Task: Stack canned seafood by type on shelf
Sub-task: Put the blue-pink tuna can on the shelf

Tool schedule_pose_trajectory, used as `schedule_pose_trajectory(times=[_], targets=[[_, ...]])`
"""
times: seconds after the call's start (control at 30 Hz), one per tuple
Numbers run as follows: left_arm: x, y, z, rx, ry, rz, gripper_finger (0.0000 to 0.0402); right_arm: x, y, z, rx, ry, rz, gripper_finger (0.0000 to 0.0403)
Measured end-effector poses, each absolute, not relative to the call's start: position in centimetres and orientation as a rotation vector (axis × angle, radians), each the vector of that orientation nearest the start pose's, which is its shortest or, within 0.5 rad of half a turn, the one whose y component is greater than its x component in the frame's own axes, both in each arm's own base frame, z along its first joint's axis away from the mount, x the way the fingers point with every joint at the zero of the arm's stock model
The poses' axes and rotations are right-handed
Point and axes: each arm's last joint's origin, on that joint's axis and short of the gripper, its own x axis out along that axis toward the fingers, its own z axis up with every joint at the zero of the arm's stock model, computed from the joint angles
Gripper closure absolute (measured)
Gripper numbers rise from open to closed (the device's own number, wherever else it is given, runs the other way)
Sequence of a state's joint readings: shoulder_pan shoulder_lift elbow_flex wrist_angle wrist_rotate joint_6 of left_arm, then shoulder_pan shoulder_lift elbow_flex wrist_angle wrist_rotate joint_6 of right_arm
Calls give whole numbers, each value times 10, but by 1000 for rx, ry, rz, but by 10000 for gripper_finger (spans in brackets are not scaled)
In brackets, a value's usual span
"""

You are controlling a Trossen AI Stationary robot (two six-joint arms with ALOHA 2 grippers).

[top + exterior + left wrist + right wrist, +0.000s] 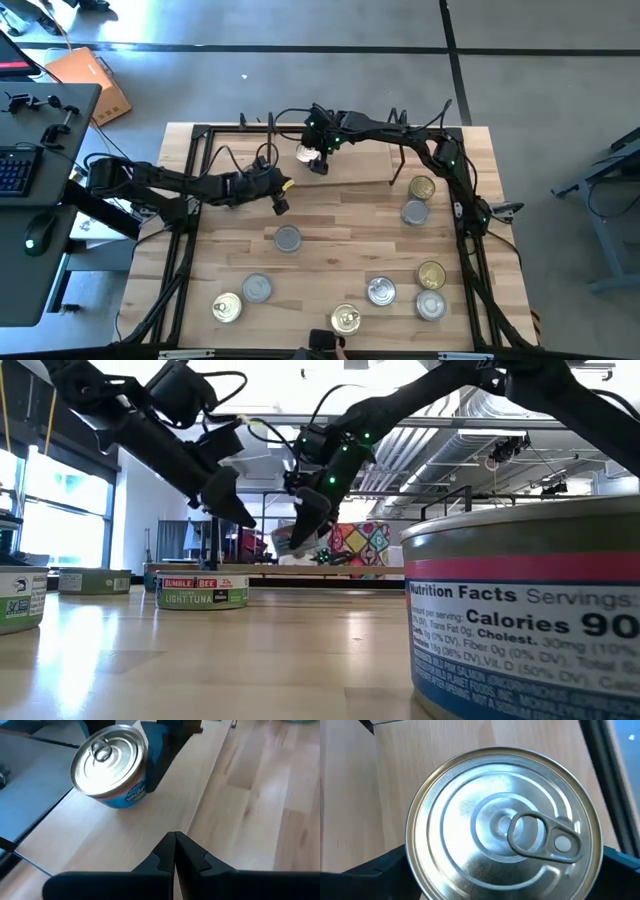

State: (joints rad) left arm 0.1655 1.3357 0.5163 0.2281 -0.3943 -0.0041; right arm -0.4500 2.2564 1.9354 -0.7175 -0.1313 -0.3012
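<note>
Canned seafood tin (502,825) is held between the wide-set fingers of the right end effector (312,155) over the shelf (125,827). Placement is judged in hand; a level lowering and release are required next. Left end effector (281,205) is closed, empty, nearby.

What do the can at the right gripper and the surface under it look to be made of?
The can: metal, seemingly; shiny silver lid with stamped rings, pull tab, printed blue label. The shelf: pale wood by its grain, matte finish; solid or veneer unclear.
</note>
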Motion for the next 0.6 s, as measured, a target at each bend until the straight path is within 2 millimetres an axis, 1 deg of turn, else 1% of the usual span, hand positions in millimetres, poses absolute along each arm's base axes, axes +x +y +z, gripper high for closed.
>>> schedule_pose_trajectory(times=[0.13, 0.37, 0.5, 0.6], targets=[[241, 61, 169, 145, 627, 507, 401, 438, -207, 201, 37, 1060, -137, 5], [236, 80, 170, 218, 660, 549, 401, 439, -206, 201, 34, 1054, -135, 5], [234, 82, 175, 214, 631, 560, 401, 440, -205, 202, 50, 1034, -89, 5], [234, 78, 180, 194, 594, 561, 401, 441, -205, 203, 48, 1021, -84, 5]])
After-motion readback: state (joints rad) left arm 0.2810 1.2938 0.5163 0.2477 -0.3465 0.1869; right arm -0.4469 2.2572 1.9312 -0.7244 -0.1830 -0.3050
